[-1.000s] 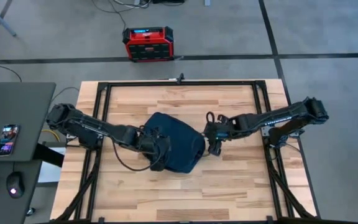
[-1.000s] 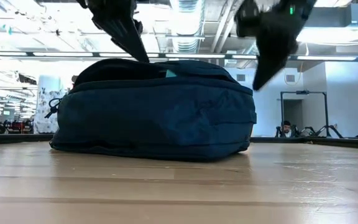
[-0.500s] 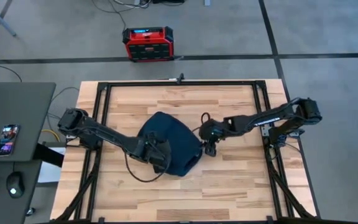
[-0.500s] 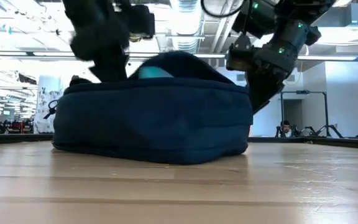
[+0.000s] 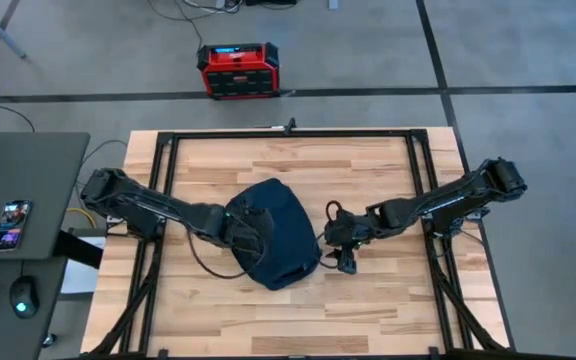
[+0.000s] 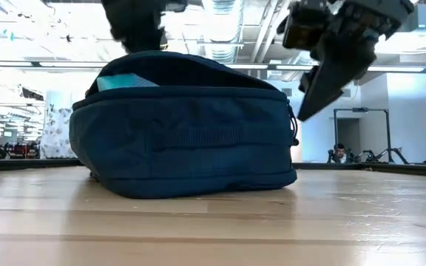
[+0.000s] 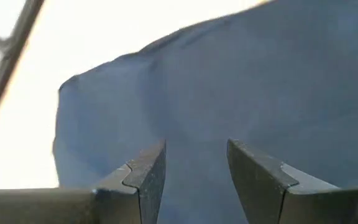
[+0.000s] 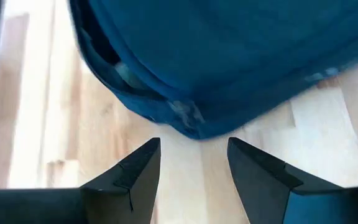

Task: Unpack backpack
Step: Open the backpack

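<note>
The dark navy-teal backpack [image 5: 280,235] lies in the middle of the wooden table, resting on its broad underside [image 6: 191,185]. Its top bulges upward, and a pale teal patch [image 6: 126,81] shows in the gap under the top flap. My left gripper [image 5: 246,228] is open at the backpack's left side, and dark fabric [image 7: 229,93] fills the view just beyond its fingers. My right gripper [image 5: 344,248] is open just right of the backpack. It slants down toward the backpack's right end [image 8: 191,118], with bare wood between its fingers. My left gripper is open close against the backpack's left upper part [image 7: 194,124]. Whether the fingers touch the fabric cannot be told, since no view shows the fingertips from the side.
A red-black box [image 5: 238,70] stands on the floor beyond the far edge. A grey desk [image 5: 28,190] with a phone and a mouse is on the left. Black frame rails [image 5: 288,133] run round the table. Bare wood lies between the backpack and the near edge [image 5: 288,320].
The backpack has drawn together and turned a little. It is now narrower and taller in the low view, its top has risen, and the teal patch shows. My right gripper has moved slightly toward the near edge. My left gripper has pulled back a little toward the table's left and far side.
</note>
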Controlling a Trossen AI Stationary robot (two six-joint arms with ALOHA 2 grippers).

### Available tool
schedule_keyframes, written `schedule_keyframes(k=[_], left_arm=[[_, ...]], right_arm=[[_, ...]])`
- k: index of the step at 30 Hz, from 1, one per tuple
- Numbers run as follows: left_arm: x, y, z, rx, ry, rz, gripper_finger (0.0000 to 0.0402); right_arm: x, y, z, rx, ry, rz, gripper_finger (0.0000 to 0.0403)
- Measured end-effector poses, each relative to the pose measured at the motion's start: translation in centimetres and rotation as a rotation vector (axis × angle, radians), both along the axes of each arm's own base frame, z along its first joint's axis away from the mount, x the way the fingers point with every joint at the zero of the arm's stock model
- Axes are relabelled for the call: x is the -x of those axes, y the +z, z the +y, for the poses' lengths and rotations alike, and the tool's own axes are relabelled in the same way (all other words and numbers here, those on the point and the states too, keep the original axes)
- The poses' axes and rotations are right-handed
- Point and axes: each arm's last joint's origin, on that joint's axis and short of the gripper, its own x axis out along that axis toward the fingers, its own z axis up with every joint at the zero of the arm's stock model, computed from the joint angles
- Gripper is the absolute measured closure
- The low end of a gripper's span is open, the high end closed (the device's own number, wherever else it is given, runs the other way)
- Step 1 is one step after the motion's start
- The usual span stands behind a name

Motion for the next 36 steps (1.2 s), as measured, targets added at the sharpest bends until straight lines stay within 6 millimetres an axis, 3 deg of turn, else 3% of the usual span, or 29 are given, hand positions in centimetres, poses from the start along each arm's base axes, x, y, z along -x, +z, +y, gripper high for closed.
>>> schedule_keyframes(k=[3,10,18,24,27,33,36], left_arm=[[-0.5,0.9,-0.4,0.099,-0.051,-0.090,0.0247],[-2.6,-0.7,-2.2,0.220,-0.184,-0.133,0.0247],[-2.9,-0.6,-3.6,0.293,-0.194,-0.195,0.0247],[-4.1,-3.4,-4.9,0.256,-0.163,-0.158,0.0247],[-4.7,-3.5,-5.2,0.223,-0.128,-0.166,0.0247],[-4.8,-4.6,-4.5,0.101,-0.032,-0.105,0.0248],[-4.6,-5.0,-3.8,0.077,-0.006,-0.063,0.0268]], right_arm=[[-0.4,-0.7,0.1,0.013,-0.028,0.009,0.0223],[-1.9,-1.8,-0.4,0.033,-0.055,-0.040,0.0223],[-2.0,-2.1,-1.1,0.058,-0.053,-0.025,0.0223],[-2.1,-2.1,-1.7,0.076,-0.051,-0.027,0.0223],[-2.1,-2.1,-1.9,0.077,-0.055,-0.026,0.0223],[-2.1,-2.1,-1.8,0.087,-0.042,-0.025,0.0223],[-2.1,-2.1,-1.8,0.088,-0.041,-0.022,0.0223]])
